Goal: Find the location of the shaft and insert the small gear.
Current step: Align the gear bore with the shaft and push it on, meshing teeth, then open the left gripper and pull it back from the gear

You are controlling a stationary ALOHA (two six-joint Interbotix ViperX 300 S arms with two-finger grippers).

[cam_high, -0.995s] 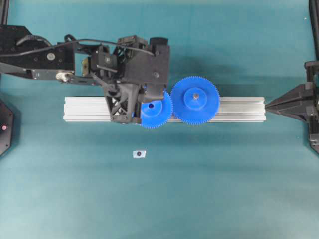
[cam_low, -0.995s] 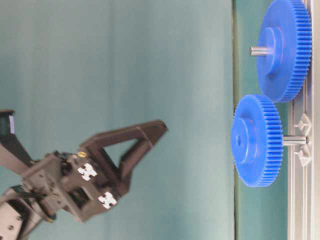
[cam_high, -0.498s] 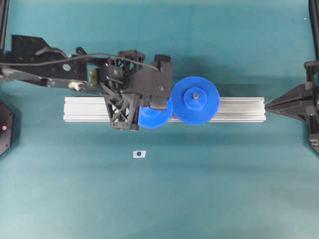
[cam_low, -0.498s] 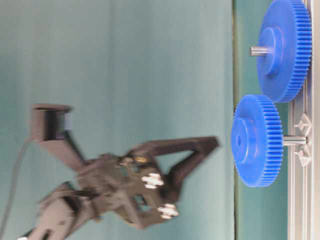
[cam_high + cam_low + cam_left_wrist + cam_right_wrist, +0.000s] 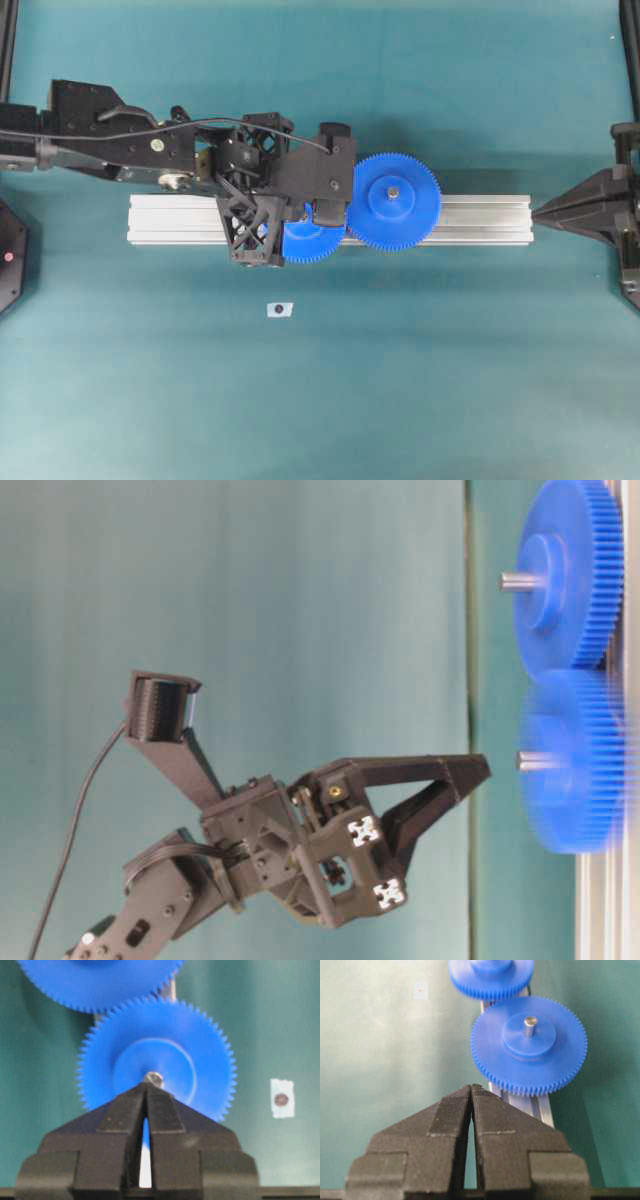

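Note:
The small gear (image 5: 197, 1047) is a blue toothed disc sitting on the shaft, whose silver pin tip (image 5: 154, 1078) pokes out of the gear's hub. In the table-level view the small gear (image 5: 578, 770) is blurred and low near the rail, with the shaft (image 5: 540, 760) standing out of it. My left gripper (image 5: 147, 1086) is shut and empty, its tips just above the shaft tip (image 5: 482, 770). From overhead it covers most of the small gear (image 5: 318, 245). My right gripper (image 5: 471, 1087) is shut and empty, resting off the rail's right end (image 5: 538, 211).
The larger blue gear (image 5: 393, 200) stands on its own grey pin on the aluminium rail (image 5: 175, 220), its teeth meeting the small gear's. A white square sticker with a dark dot (image 5: 280, 309) lies on the teal table in front of the rail.
The small gear has dropped down the shaft toward the rail, so the pin now sticks out of its hub. My shut left gripper has come down closer over it. The right arm has not moved.

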